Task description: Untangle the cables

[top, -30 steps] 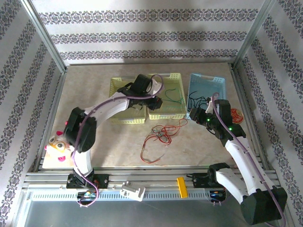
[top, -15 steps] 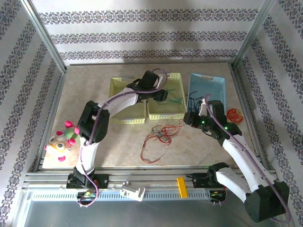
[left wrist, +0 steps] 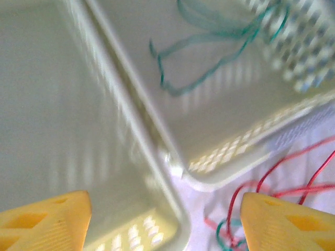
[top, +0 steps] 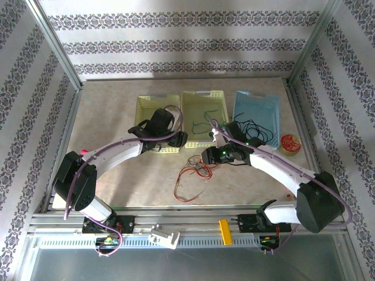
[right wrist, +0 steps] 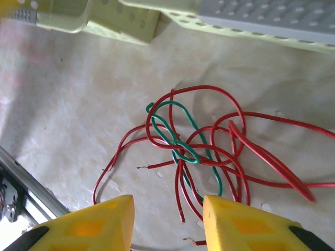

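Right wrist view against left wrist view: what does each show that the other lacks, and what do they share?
Right wrist: the knot itself, a green wire looped through the red wire on the bare table. Left wrist: the insides of two yellow baskets, with a loose green strand lying in the right-hand one. Shared: red wire, basket rims, and each gripper open, the right gripper by the tangle, the left gripper over the baskets.

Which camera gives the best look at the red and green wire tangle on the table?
The right wrist view: the tangle lies close and sharp, its crossings readable. The top view shows it small; the left wrist view catches a blurred edge.
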`<state>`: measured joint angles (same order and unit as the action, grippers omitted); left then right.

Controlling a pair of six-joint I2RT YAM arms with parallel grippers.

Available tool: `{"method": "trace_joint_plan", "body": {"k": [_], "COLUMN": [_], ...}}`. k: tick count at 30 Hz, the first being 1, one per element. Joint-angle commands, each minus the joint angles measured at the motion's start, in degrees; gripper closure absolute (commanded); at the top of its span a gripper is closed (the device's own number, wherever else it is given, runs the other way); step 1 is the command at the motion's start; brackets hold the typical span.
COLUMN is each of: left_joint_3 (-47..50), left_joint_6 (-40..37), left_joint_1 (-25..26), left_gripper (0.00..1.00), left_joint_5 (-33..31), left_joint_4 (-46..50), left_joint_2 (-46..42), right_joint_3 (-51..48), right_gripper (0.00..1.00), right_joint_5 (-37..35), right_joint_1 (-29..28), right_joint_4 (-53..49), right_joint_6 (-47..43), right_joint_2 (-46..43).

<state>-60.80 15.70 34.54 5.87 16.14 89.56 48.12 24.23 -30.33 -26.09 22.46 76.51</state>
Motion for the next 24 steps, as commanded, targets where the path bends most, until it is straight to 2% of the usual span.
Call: {"method": "trace_joint_plan", "body": {"k": [1,10,24], "left_joint_3": [3.0,5.2,2.4], "left_joint_6": [1.8,1.4,-1.6], "left_joint_1": [2.2,5.4,6.1], "left_gripper": [0.26,0.30,0.29], "left_joint_5": [-0.3,1.4,-4.2], "left_joint_4": [3.7,5.2,7.1], "left_joint_2": [-2.5,-1.6,-2.1], "right_joint_3": [2.8,6.4,7.2], "right_gripper": [0.60,0.62,0.64], "right_joint_5": [2.8,3.0,1.2], "right_joint_1": [-0.9,-2.4,-3.3], "right_joint_4": [-0.1,-0.4,-0.1], "right_joint_6": [-2.4,-4.2,-5.1], "right_joint_2": [4.0,13.8,19.4]}}
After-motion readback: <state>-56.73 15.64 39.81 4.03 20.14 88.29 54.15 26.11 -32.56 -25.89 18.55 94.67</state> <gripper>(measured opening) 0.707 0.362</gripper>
